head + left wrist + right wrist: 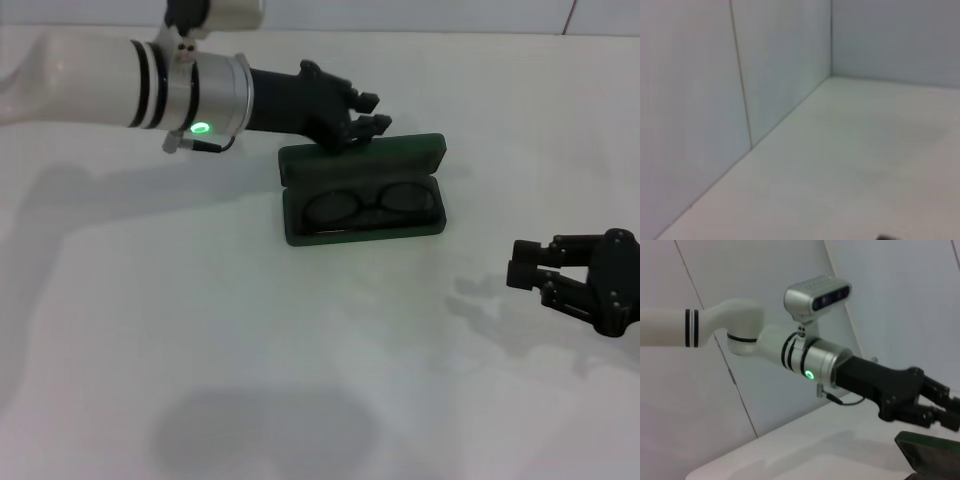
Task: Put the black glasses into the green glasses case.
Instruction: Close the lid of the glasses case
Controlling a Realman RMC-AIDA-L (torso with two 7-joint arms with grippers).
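Black wire-frame glasses [372, 206] lie inside the dark green hard case [362, 190] at frame centre; the left gripper [372, 112], fingers nearly together and empty, could knock the lid (right gripper [528, 272] only partly open, lower right).

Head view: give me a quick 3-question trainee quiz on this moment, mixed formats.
1. True or false: the glasses lie inside the open case.
2. Which gripper is at the case's raised lid? A) left gripper B) right gripper C) both
3. Fill in: the right gripper is apart from the case, on the robot's ____ side of it.

Key
1. True. The frame rests in the tray, lid still up.
2. A. The left gripper is at the lid's far edge; whether it touches the lid cannot be told.
3. Right. It is well above the table, holding nothing.
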